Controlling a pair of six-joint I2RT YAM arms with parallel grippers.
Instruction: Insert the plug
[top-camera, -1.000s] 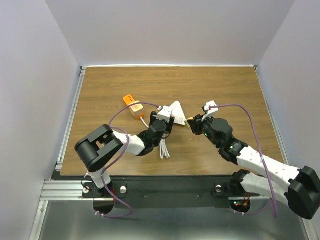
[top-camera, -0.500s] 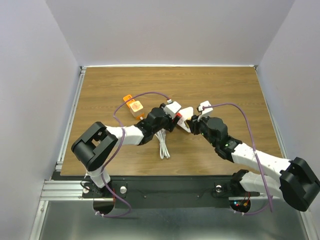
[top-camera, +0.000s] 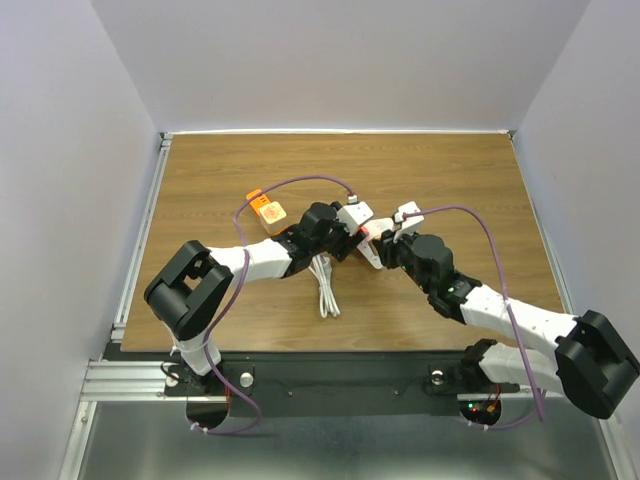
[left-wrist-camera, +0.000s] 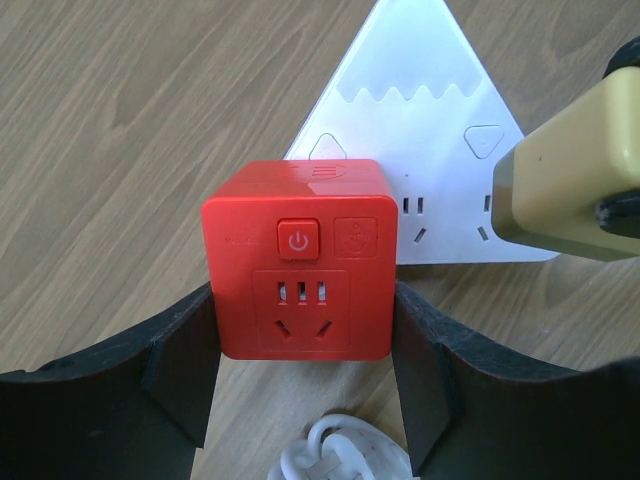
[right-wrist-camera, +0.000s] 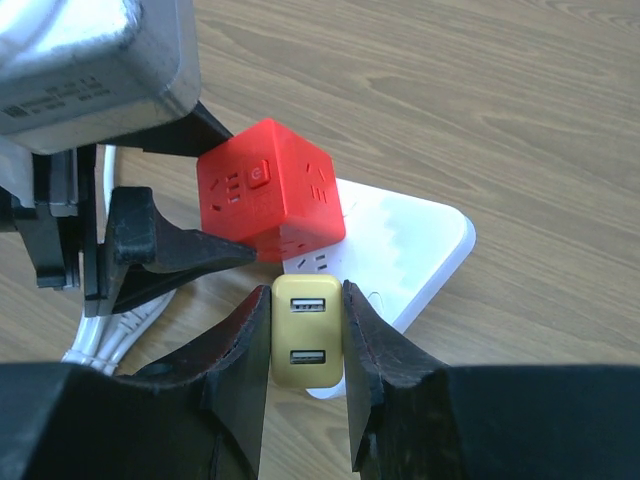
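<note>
In the left wrist view my left gripper (left-wrist-camera: 300, 305) is shut on a red cube socket (left-wrist-camera: 298, 260), its black fingers (left-wrist-camera: 185, 365) pressed on both sides. The cube sits over a corner of the white triangular power strip (left-wrist-camera: 420, 140). In the right wrist view my right gripper (right-wrist-camera: 306, 298) is shut on a yellow two-port USB plug (right-wrist-camera: 307, 335), held just in front of the strip (right-wrist-camera: 410, 250) and close beside the red cube (right-wrist-camera: 268, 200). In the top view both grippers, left (top-camera: 355, 235) and right (top-camera: 385, 245), meet at the strip (top-camera: 370, 256) mid-table.
A coiled white cable (top-camera: 325, 285) lies just near of the left gripper and shows under the cube (left-wrist-camera: 335, 455). An orange block (top-camera: 268, 212) lies to the left on the table. Purple arm cables arch above both wrists.
The left gripper has closed in on the right one. The left one carried the red cube rightwards to the strip; the right one hardly moved, still holding the yellow plug. The strip has shifted slightly.
</note>
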